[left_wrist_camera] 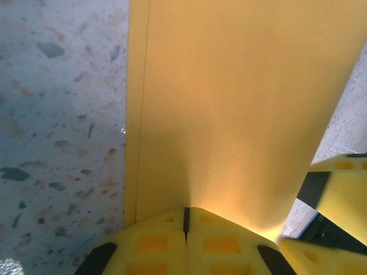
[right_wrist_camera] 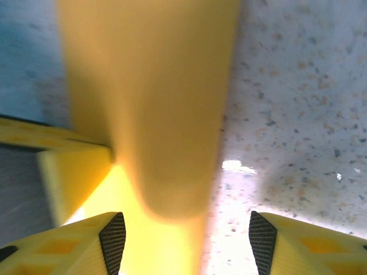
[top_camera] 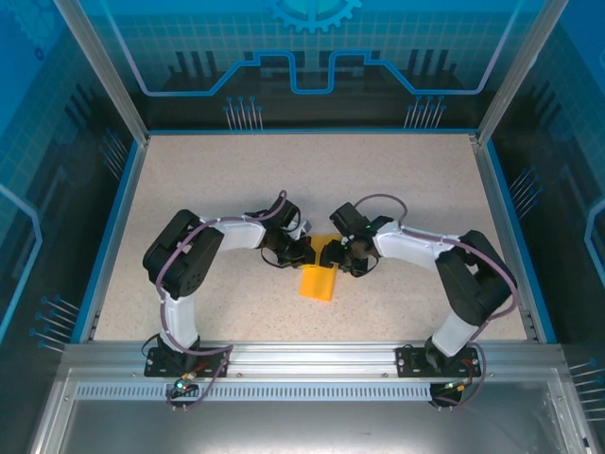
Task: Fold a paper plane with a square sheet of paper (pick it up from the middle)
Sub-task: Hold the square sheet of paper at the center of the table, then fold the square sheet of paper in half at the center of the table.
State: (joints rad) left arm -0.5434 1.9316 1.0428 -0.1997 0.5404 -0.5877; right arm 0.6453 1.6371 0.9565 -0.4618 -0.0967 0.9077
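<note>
Pinching the square sheet of paper (top_camera: 318, 281) lying lengthwise near-to-far, left gripper (left_wrist_camera: 185, 220) is clamped, right gripper (right_wrist_camera: 186, 235) parted astride it.

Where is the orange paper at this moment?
In the top view, the orange paper lies at mid-table, its far end between the left gripper and the right gripper.
</note>
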